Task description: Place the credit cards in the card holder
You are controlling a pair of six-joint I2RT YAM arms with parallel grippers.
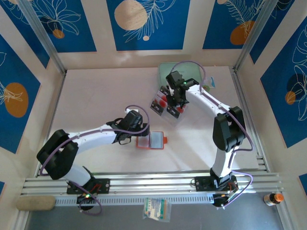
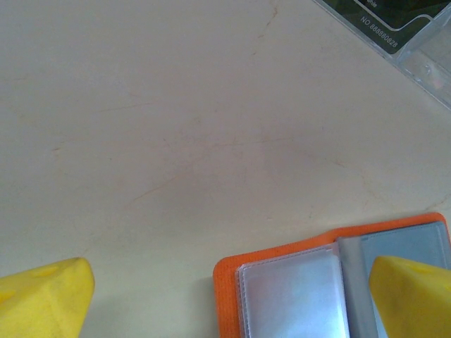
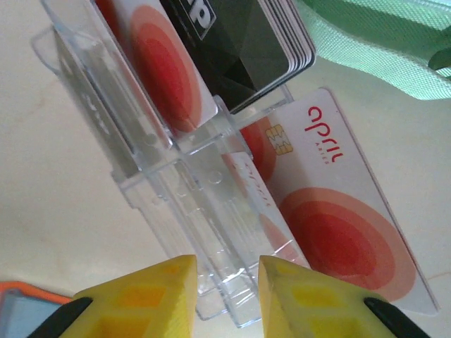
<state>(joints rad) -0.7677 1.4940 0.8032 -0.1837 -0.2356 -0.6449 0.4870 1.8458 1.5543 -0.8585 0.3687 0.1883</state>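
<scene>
Your right gripper [image 3: 227, 274], jaws nearly together, hides the near edge of the clear tray [image 3: 141, 134] (pinched or not, I cannot tell); credit cards [image 3: 338, 211] just ahead. Your left gripper [image 2: 231, 271] gapes empty over the cut-off card holder [image 2: 289, 296].

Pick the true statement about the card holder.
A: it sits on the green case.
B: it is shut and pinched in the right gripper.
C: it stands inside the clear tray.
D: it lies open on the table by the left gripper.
D: the card holder lies flat on the table, clear sleeves up, by the left gripper, whose fingers are spread wide.
</scene>
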